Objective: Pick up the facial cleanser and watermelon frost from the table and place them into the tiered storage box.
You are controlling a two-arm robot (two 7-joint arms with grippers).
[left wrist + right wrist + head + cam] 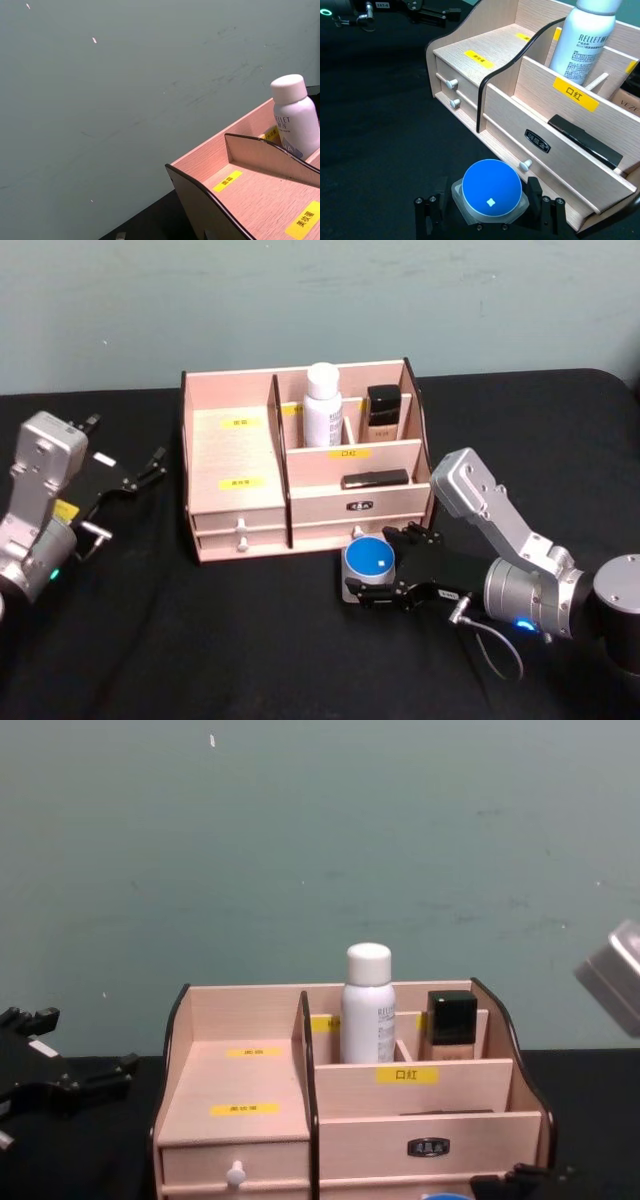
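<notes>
Storage box [235, 450] of pale wood, stepped and dark-edged, stands at the back of the black table [250, 650], with yellow labels on its shelves and white-knobbed drawers along its base.

Far left, the left gripper [135, 475] hangs just above the table, well apart from the box and pointing toward its left side. From where I stand I can tell that it is wide open.

Inside the box, right of the tall curved divider, a white bottle [322, 405] with a white cap stands upright in the rear left compartment. Next to it, in the rear right compartment, stands a squat bottle with a black cap [383, 412]. In the lower compartment in front of them a flat dark bar [375, 478] lies on its side, behind a wooden front wall with a dark nameplate.

Right of centre, a blue-lidded jar [368, 560] sits on the table just in front of the box's right-hand drawer. The right gripper [376, 568] reaches in low from the right, one finger on each side of the jar's pale base, and is still open around it.
</notes>
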